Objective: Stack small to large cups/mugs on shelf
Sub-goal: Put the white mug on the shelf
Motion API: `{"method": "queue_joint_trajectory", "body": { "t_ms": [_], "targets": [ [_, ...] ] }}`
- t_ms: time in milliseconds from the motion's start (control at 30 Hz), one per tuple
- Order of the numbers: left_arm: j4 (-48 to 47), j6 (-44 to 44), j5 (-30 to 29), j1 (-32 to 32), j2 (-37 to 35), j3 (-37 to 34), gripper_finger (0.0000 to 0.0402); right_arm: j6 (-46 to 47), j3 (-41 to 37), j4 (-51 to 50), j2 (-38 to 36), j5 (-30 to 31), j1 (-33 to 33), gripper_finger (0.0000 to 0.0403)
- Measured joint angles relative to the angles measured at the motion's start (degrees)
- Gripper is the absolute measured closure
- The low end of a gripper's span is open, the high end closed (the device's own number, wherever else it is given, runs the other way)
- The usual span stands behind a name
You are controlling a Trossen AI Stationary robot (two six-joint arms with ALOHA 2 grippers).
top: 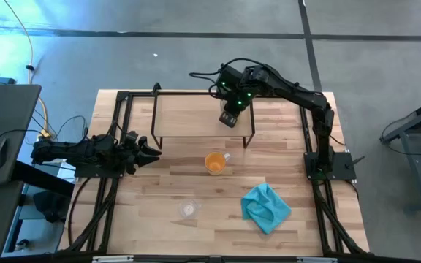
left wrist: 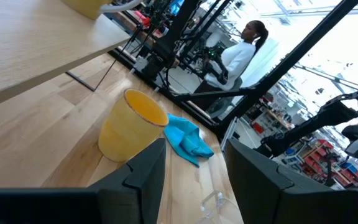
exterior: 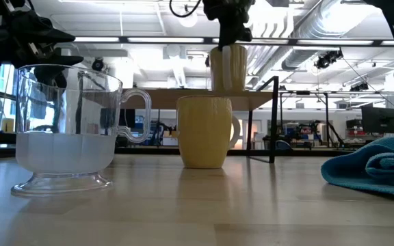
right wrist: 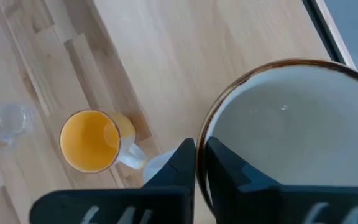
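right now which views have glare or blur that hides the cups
Low view: bright backlight from the room leaves the glass cup see-through and the orange mug dim. High view: blue glare at the upper left, off the table. Right wrist view: the cream mug is close and soft. Left wrist view: washed-out background.

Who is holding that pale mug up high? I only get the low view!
Observer: The right jaws pinch the cream mug by its rim, one inside and one outside.
Operator: Is the orange mug on the shelf too?
Observer: No, the orange mug stands on the table, in front of the shelf.
Operator: Where is the other arm?
Observer: The left jaws sit open at the table's left side, near the shelf's left end.
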Motion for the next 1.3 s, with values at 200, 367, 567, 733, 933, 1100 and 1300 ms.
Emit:
{"method": "queue_joint_trajectory", "body": {
  "t_ms": [200, 367, 567, 733, 933, 1100, 1300],
  "targets": [
    [0.00, -0.03, -0.02, 0.00, 0.00, -0.01, 0.0247, -2.00, -0.02, -0.05, 0.00, -1.61, 0.61, 0.0398],
    [0.00, -0.37, -0.02, -0.02, 0.00, 0.00, 0.0247, -3.66, -0.01, -1.36, 0.00, -2.42, 0.61, 0.0398],
    [0.00, -1.07, -0.02, 0.00, 0.00, -0.02, 0.0247, -5.44, 0.11, -4.34, -0.13, -2.34, 0.63, 0.0398],
    [0.00, -1.07, -0.02, 0.00, 0.00, -0.02, 0.0247, -6.81, 0.11, -4.51, -0.13, -2.15, 0.63, 0.0398],
    [-0.01, -1.09, -0.02, 0.00, 0.00, -0.01, 0.0247, -9.38, 0.07, -4.76, -0.13, -2.05, 0.49, 0.0398],
    [0.00, -1.09, -0.02, -0.01, 0.00, 0.00, 0.0247, -10.83, 0.06, -4.85, -0.09, -2.07, 0.09, 0.0398],
    [-0.02, -1.09, -0.04, 0.00, 0.00, 0.00, 0.0247, -11.86, 0.02, -4.92, -0.09, -2.41, -0.62, 0.0398]
  ]
}}
